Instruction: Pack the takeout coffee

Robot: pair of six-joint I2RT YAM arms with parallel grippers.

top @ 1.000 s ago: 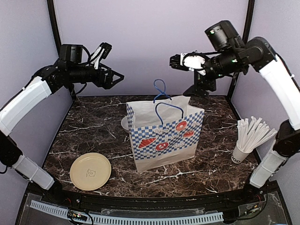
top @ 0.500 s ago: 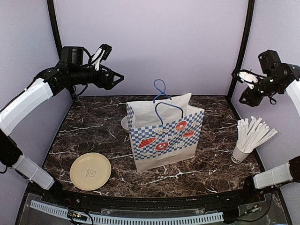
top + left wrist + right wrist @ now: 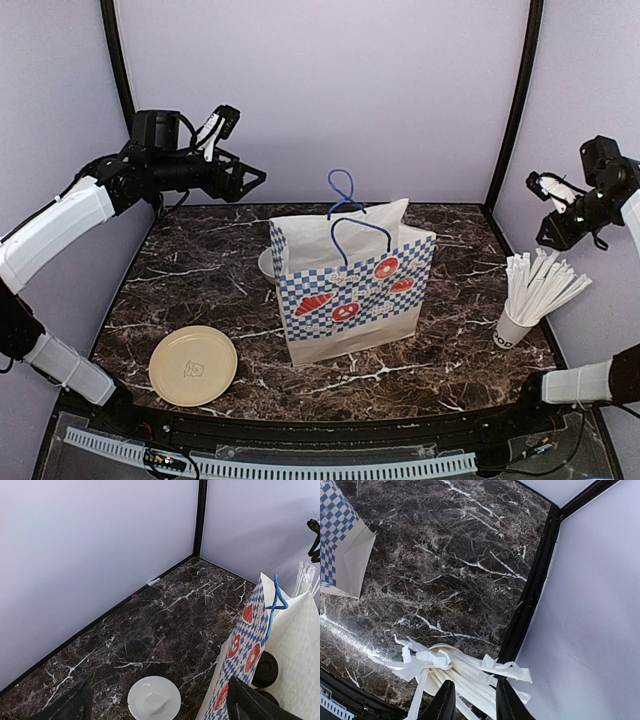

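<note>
Top external view: one paper bag (image 3: 350,300), checked blue and white with two blue cord handles, stands upright in the middle of the table (image 3: 200,290). One cream plate (image 3: 193,367) lies at the front left, well apart from the bag. One low white bowl (image 3: 264,262) sits just behind the bag's left edge and is partly hidden by it. One white cup of long white sticks (image 3: 515,322) stands at the right, apart from the bag.

The takeout coffee (image 3: 264,669) is inside the bag. The left wrist view looks through the bag's mouth onto one black lid. Below it is the edge of a second dark round shape, too cut off to name. The bag's wall hides the cup bodies.

The left jaws, on the left arm (image 3: 60,215) raised over the table's back left, are spread wide and empty. The right arm (image 3: 600,190) is by the right wall above the stick cup. The right jaws are closed to a narrow gap, with nothing between them.
</note>
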